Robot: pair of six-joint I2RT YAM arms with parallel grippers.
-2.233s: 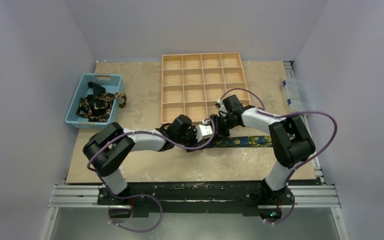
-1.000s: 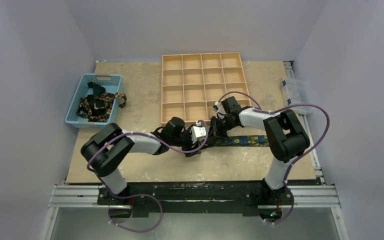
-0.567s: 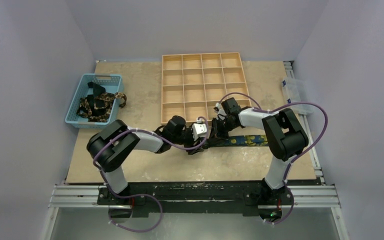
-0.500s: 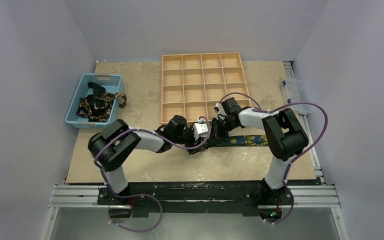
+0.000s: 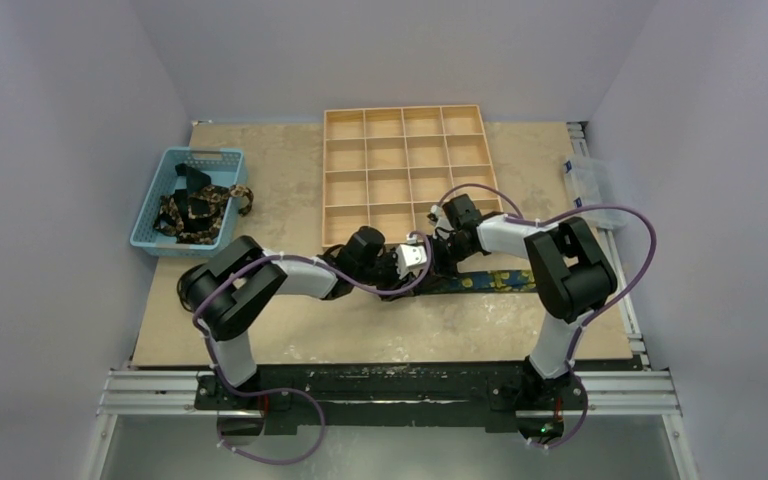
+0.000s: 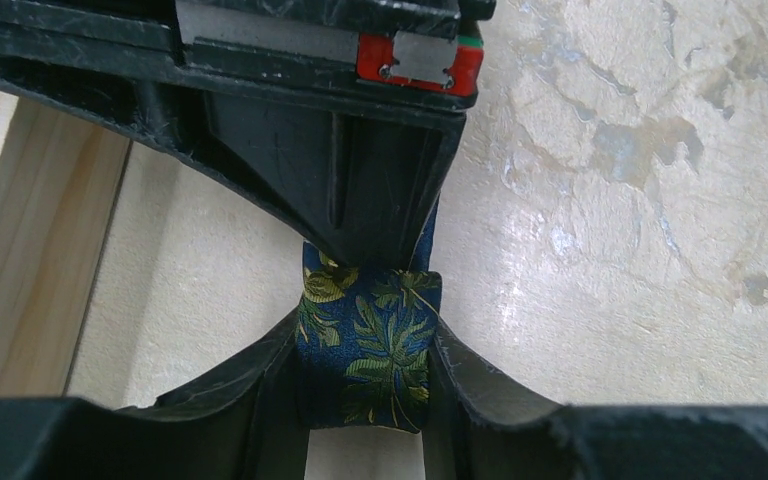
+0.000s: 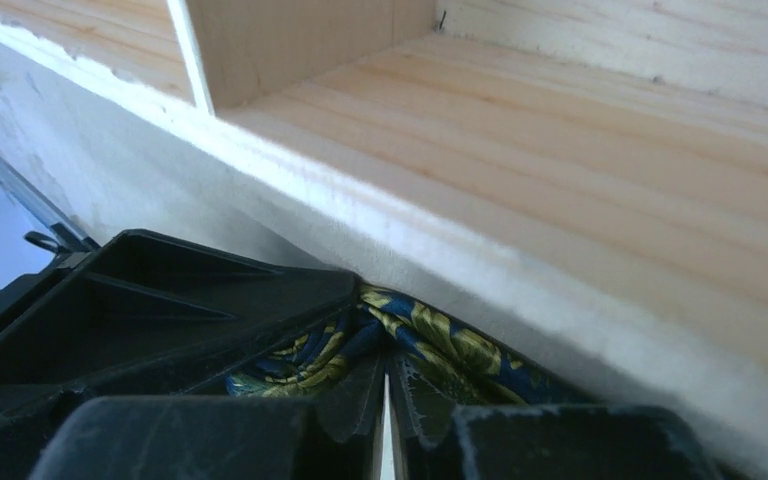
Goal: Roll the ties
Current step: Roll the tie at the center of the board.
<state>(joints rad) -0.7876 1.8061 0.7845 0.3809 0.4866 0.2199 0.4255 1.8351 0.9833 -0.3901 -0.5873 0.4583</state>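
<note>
My left claw [image 6: 366, 330] was narrowed onto the tie [image 6: 370, 375], with one finger pressed against each side of its doubled-over end, blue with gold-green leaves. Straight ahead of it, tip to tip, was my right claw [image 7: 385, 378]. Its jaws were pressed together and the same fabric was bunched at their tips. The wooden tray [image 7: 600, 150] rose just beyond the right claw. The rest of the tie lay flat on the table [image 6: 610, 200], running back under my right arm.
</note>
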